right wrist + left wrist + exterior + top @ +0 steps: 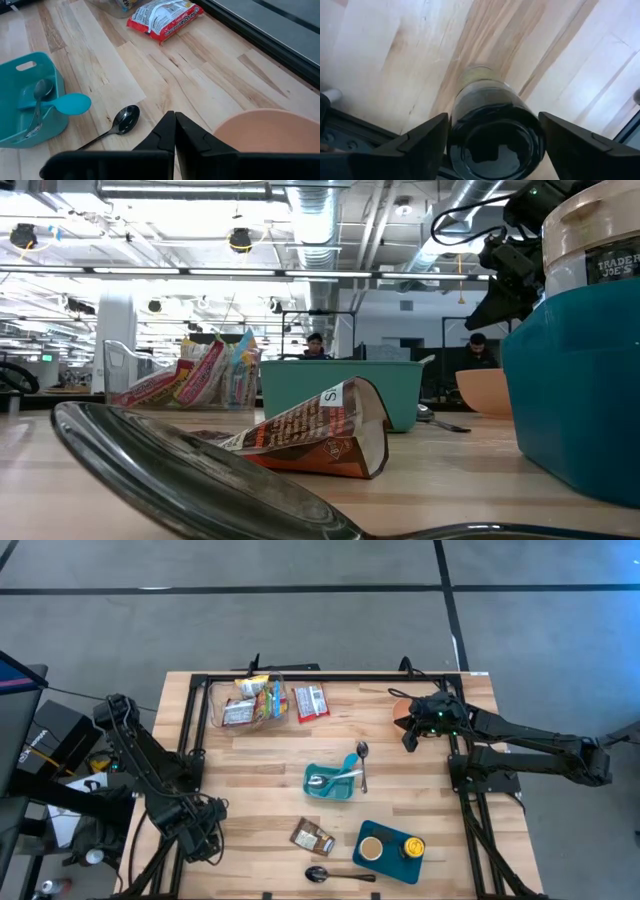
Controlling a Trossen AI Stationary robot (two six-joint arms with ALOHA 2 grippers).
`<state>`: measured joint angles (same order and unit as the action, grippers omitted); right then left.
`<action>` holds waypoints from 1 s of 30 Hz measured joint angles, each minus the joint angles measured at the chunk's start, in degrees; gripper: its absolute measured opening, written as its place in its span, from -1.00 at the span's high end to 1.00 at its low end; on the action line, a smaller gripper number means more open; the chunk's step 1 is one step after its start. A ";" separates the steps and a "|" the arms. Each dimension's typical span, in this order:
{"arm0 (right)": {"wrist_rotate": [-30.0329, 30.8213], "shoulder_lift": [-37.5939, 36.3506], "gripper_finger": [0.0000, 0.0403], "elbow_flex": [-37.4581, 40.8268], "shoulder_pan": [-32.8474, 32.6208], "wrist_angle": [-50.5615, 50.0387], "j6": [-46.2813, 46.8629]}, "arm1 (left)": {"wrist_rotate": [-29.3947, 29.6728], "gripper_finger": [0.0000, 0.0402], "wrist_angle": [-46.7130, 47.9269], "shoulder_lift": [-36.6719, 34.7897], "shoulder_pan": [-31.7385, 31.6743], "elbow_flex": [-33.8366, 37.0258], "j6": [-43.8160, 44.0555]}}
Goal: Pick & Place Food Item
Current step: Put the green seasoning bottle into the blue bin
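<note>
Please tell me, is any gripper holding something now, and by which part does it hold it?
The left gripper holds a dark-topped container by its upper part, at the table's front left edge. The right gripper is shut and empty beside the orange bowl.

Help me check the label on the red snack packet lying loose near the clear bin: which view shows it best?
The right wrist view: the red snack packet lies flat, unobstructed, its printed face up. The high view shows the packet small beside the clear bin. I cannot pick it out in the low view, and the left wrist view misses it.
</note>
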<state>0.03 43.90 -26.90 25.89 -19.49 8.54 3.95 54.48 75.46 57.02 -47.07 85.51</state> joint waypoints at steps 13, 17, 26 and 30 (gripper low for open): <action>0.00 0.00 1.00 0.01 0.02 0.00 0.02 | 0.41 -0.36 -1.67 3.96 0.01 0.00 -4.50; 0.00 0.00 1.00 0.00 0.02 0.00 0.01 | 0.34 -0.31 -1.64 4.69 -0.01 0.00 -4.59; 0.00 0.00 1.00 -0.01 0.02 0.00 0.02 | 0.69 -0.13 -0.74 4.96 -0.01 0.01 -4.70; 0.00 -0.01 1.00 0.00 0.02 0.00 0.02 | 1.36 -0.03 -0.76 4.98 0.01 0.00 -4.70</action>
<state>0.03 43.89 -26.91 25.91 -19.49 8.56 5.32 53.72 80.44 57.04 -47.06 80.82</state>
